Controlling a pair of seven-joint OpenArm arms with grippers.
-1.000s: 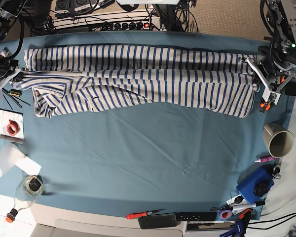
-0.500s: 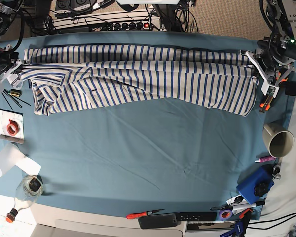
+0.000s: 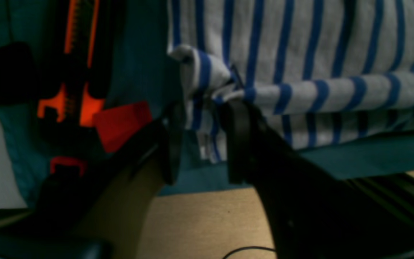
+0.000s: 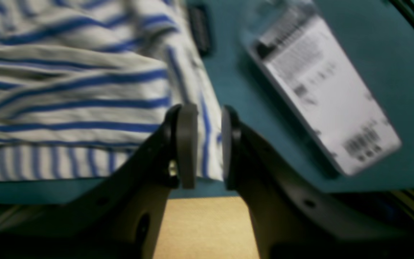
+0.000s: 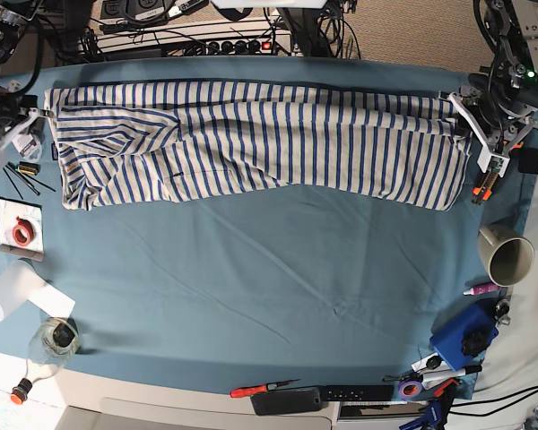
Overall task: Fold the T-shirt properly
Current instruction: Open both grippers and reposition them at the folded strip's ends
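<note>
The white, blue-striped T-shirt (image 5: 251, 134) lies as a long band across the far half of the blue table cover (image 5: 251, 287). My left gripper (image 5: 455, 100) is at the shirt's right end. In the left wrist view its jaws stand apart around a bunched corner of the T-shirt (image 3: 318, 54), with the left gripper (image 3: 204, 142) open. My right gripper (image 5: 40, 115) is at the shirt's left end. The right wrist view shows the right gripper (image 4: 207, 144) open, with the hem of the T-shirt (image 4: 67, 90) lying in the gap.
An orange utility knife (image 5: 482, 186) (image 3: 74, 72) lies by the shirt's right end, and a mug (image 5: 507, 253) lies below it. A white labelled packet (image 4: 322, 90), a tape roll (image 5: 22, 233), a cup (image 5: 9, 294) and a bottle (image 5: 49, 345) are on the left. Tools line the front edge.
Both grippers stayed at the shirt's ends, and both went from shut on the cloth to jaws apart.
</note>
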